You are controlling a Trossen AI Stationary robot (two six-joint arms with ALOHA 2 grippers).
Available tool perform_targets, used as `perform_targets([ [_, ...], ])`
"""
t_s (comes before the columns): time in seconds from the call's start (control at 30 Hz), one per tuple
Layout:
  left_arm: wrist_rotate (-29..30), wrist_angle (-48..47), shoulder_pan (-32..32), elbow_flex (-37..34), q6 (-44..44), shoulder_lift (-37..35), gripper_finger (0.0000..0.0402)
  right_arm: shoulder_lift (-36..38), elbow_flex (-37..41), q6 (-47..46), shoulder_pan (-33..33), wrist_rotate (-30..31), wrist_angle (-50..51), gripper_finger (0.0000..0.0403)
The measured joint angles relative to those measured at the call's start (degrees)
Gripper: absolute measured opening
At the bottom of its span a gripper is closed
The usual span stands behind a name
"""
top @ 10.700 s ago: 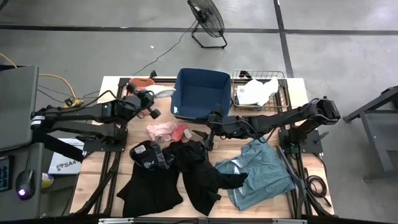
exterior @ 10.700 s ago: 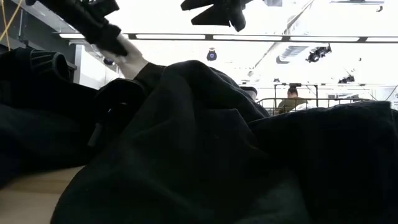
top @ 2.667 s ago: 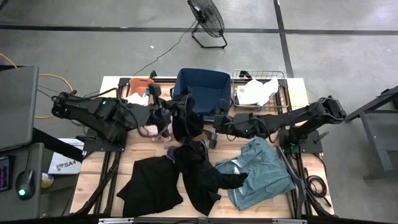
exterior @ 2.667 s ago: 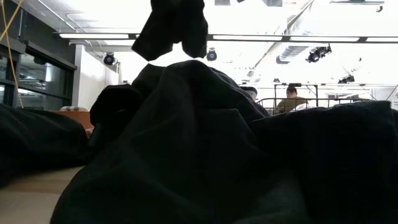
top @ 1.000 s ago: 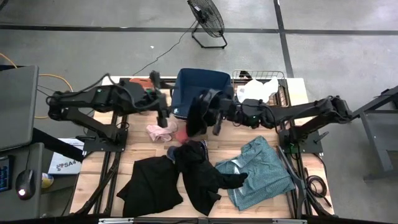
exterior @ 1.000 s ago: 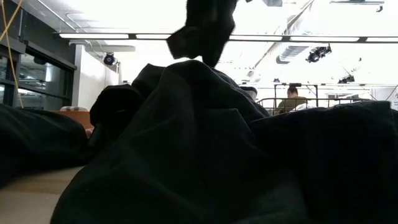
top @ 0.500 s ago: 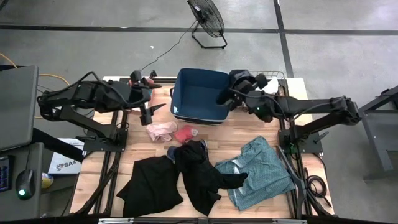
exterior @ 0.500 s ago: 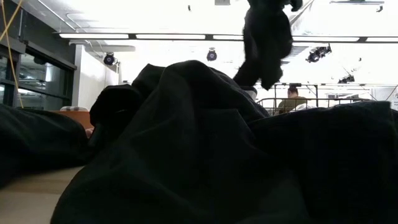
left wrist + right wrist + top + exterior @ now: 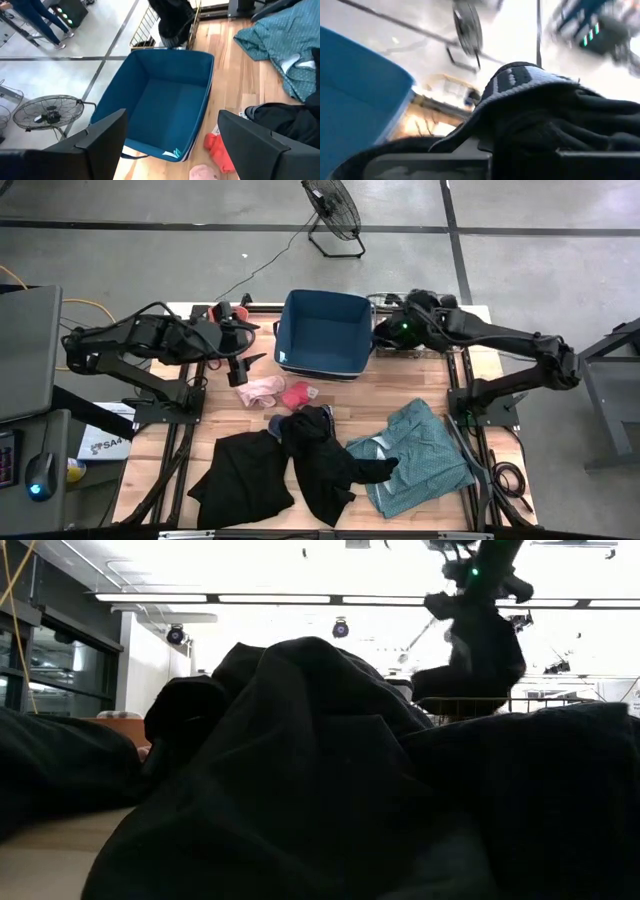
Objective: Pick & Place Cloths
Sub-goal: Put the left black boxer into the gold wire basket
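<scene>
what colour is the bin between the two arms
Navy blue bin, clearest in the left wrist view.

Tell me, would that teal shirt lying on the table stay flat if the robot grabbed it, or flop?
Probably flop. The teal shirt lies rumpled, with folds and a turned-over edge, so it looks soft. Like the black cloth drooping from the right gripper, it would likely hang and seems light.

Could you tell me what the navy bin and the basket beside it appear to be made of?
The navy bin looks like rigid, matte material, possibly fabric-covered board or plastic: its walls stand straight with crisp corners. The basket looks like thin metal wire with a brassy sheen: light shows through its open grid.
</scene>
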State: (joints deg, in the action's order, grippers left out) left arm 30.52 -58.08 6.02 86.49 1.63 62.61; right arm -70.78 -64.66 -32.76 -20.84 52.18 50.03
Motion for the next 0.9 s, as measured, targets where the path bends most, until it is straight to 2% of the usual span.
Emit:
perform_targets([
  [0.17,0.00,0.13,0.00,-1.73,-0.51,0.00,0.0306,-0.02,0.00,-7.77,-5.06,-2.01,8.66,0.0003],
  [0.4,-0.02,1.11,0.00,-3.97,-0.60,0.00,0.0306,-1.35,0.22,-9.53,-10.37,-10.14,9.47,0.0004],
  [0.53,-0.09,1.18,0.00,-5.44,-0.63,-0.27,0.0306,-3.40,3.18,-8.12,-13.87,-11.74,4.32,0.0004],
  [0.9,-0.38,3.46,0.00,-12.71,-3.73,-6.31,0.0306,-12.79,7.63,-1.66,-25.28,-28.02,-11.92,0.0004],
])
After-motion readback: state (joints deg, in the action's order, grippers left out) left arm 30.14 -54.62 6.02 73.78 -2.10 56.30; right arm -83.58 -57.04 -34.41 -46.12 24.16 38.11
